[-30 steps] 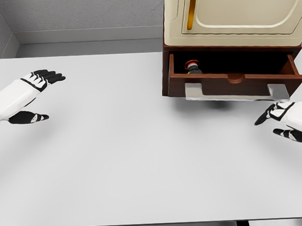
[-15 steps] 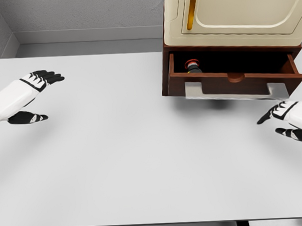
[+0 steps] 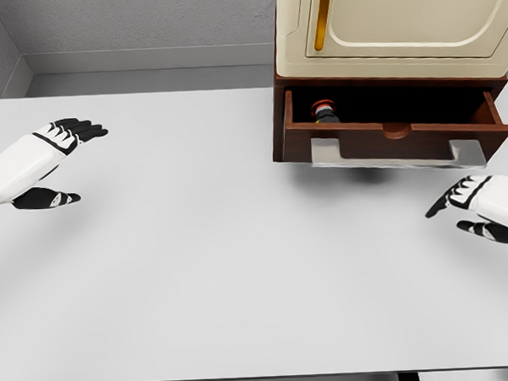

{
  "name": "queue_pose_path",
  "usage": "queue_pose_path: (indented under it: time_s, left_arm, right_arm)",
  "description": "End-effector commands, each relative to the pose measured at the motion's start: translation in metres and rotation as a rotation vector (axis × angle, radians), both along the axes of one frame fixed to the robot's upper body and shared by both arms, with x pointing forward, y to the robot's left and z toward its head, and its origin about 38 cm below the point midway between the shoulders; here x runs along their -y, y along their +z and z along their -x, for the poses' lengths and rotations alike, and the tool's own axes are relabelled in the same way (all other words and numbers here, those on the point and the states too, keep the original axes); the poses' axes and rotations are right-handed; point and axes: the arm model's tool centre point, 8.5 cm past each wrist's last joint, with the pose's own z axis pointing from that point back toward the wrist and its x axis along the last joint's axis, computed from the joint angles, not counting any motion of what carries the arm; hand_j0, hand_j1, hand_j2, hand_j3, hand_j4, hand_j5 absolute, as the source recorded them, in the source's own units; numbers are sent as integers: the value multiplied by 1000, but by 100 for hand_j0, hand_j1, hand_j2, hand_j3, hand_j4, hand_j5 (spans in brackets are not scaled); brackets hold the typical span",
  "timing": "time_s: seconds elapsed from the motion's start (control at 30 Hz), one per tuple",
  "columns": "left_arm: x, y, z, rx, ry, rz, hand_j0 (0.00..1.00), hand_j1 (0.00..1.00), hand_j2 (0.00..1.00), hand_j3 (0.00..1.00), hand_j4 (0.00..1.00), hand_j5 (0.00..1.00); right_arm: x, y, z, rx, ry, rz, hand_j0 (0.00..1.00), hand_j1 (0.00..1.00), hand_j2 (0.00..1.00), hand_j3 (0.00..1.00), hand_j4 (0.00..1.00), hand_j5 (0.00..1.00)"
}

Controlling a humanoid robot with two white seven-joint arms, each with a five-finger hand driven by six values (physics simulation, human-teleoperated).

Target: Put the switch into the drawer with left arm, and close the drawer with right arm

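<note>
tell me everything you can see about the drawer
The drawer is reddish-brown, wood-looking, and pulled open from the base of a cream cabinet at the table's far right. Its front panel has a small rounded notch at the top middle and a wide silver bar handle below. Inside, at the left end, sits the switch, red-capped on a dark base. Neither hand touches it; the right hand hovers below its right end.
</note>
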Motion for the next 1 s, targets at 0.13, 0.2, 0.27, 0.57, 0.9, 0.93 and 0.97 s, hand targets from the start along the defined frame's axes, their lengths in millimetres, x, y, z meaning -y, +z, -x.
queue_pose_path:
  time_s: [0.13,0.2,0.27,0.57,0.9,0.93,0.97]
  left_arm:
    - [-3,-1,-1,-6,9,7,100,100,100,100,100,100]
    - [-3,-1,-1,-7,11,7,100,100,100,100,100,100]
    - [-5,-2,-1,-9,15,7,100,100,100,100,100,100]
    - [-5,-2,-1,-10,16,7,100,100,100,100,100,100]
    - [-5,-2,-1,-10,16,7,100,100,100,100,100,100]
    - [-5,-2,-1,-10,16,7,100,100,100,100,100,100]
    - [-5,-3,-1,-11,15,7,100,100,100,100,100,100]
  right_arm:
    - [-3,14,-8,33,11,1,64,64,64,64,64,64]
    - [-4,18,-11,47,11,-2,65,65,65,65,65,65]
    - [-4,20,-12,54,12,-2,65,65,65,65,65,65]
    - [-6,13,-12,37,18,8,65,65,65,65,65,65]
    - [5,6,-13,9,-13,14,65,65,65,65,65,65]
    - [5,6,-13,9,-13,14,65,65,65,65,65,65]
    - [6,6,-13,10,-15,12,65,65,65,65,65,65]
